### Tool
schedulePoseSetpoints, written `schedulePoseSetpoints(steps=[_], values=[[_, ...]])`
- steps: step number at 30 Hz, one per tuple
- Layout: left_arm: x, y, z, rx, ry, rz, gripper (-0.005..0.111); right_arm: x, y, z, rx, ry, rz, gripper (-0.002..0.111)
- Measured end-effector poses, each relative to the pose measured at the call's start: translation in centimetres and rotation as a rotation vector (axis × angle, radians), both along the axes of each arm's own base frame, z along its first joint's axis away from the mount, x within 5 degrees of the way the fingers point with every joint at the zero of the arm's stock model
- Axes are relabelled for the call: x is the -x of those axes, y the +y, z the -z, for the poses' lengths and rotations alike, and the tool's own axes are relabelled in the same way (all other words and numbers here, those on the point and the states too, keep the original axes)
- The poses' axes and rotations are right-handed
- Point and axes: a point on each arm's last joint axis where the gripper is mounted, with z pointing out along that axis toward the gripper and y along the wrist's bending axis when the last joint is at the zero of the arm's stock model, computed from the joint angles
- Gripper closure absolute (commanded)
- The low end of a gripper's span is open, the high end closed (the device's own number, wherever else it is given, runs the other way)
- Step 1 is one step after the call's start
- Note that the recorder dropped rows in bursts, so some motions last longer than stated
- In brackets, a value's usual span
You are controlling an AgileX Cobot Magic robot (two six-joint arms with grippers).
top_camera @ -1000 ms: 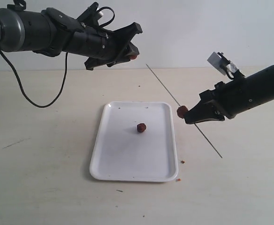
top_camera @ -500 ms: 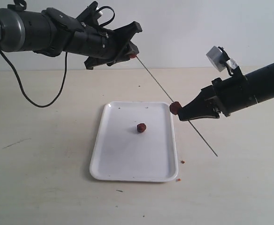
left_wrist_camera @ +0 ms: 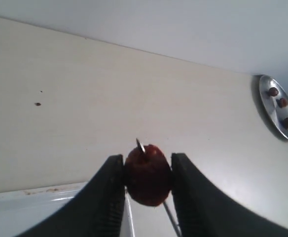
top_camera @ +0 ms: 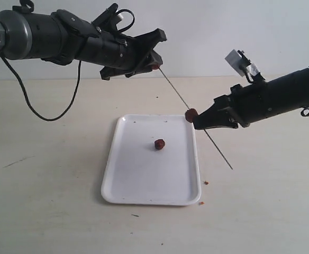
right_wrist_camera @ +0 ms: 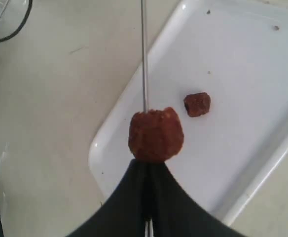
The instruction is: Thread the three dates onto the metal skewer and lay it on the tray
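Observation:
The thin metal skewer slants in the air above the table, with my right gripper shut on it. One date sits threaded on it right against the fingertips; in the right wrist view this date sits just past my right gripper, with the skewer running on beyond it. My left gripper holds a second date, and the skewer tip pokes out of it. The third date lies loose on the white tray.
Tiny reddish crumbs lie on the table by the tray's near right corner. A round metal plate holding three small dark lumps shows in the left wrist view. A black cable hangs from the left arm.
My right gripper has carried the skewer and its date up and to the left. The skewer's far tip has met and pierced the date held in my left gripper.

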Motion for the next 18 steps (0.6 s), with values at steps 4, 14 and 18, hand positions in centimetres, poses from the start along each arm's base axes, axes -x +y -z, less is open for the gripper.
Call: schedulePoseSetpoints(steps=[4, 14, 18], values=[[0.7, -1.1, 0.0, -0.009, -0.008, 0.038, 0.073, -0.5, 0.1, -0.5, -0.038, -0.072, 0.032, 0.108], [2.3, -3.5, 0.0, -0.033, -0.038, 0.118, 0.073, -1.6, 0.0, -1.3, -0.085, -0.199, 0.104, 0.108], [2.9, -4.3, 0.0, -0.039, -0.045, 0.146, 0.073, -1.8, 0.0, -1.2, -0.106, -0.214, 0.118, 0.108]])
